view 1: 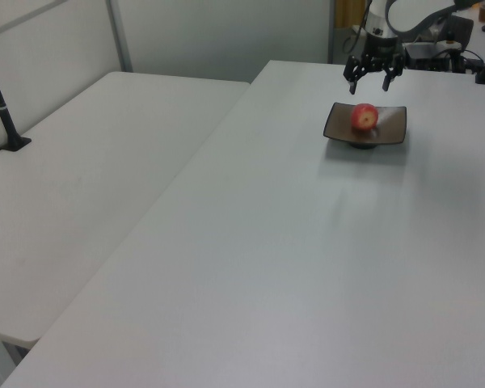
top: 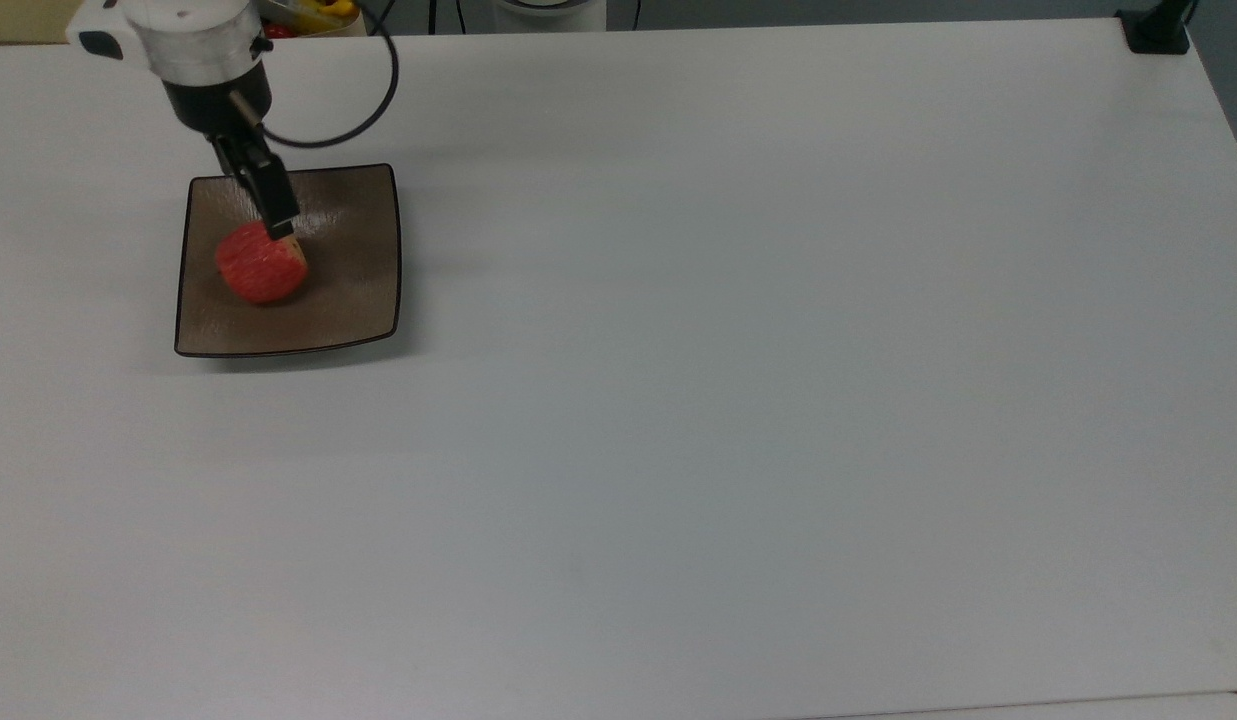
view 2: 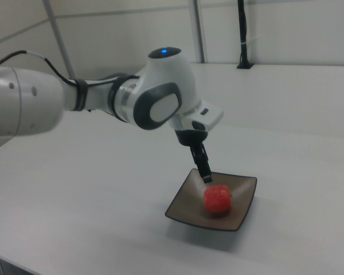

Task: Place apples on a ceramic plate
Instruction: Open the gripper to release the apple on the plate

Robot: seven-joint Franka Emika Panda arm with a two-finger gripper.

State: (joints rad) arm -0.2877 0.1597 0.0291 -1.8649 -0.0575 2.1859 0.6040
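Observation:
A small red apple (top: 261,264) with pale streaks lies on the square brown ceramic plate (top: 350,292), left of the plate's middle in the top view. My gripper (top: 281,229) hangs just above the plate's far part, its fingertips a little above and behind the apple and apart from it. In the left view the gripper (view 1: 369,83) stands open with nothing between its fingers, above the apple (view 1: 364,117) and the plate (view 1: 393,129). In the right view the apple (view 2: 218,199) rests on the plate (view 2: 183,209) below the gripper (view 2: 207,179).
The plate stands near the far left corner of a wide white table (top: 738,380) in the top view. A black clamp (top: 1156,30) sits at its far right corner. A second table (view 1: 81,186) with a black post (view 1: 4,113) adjoins at the left view's left.

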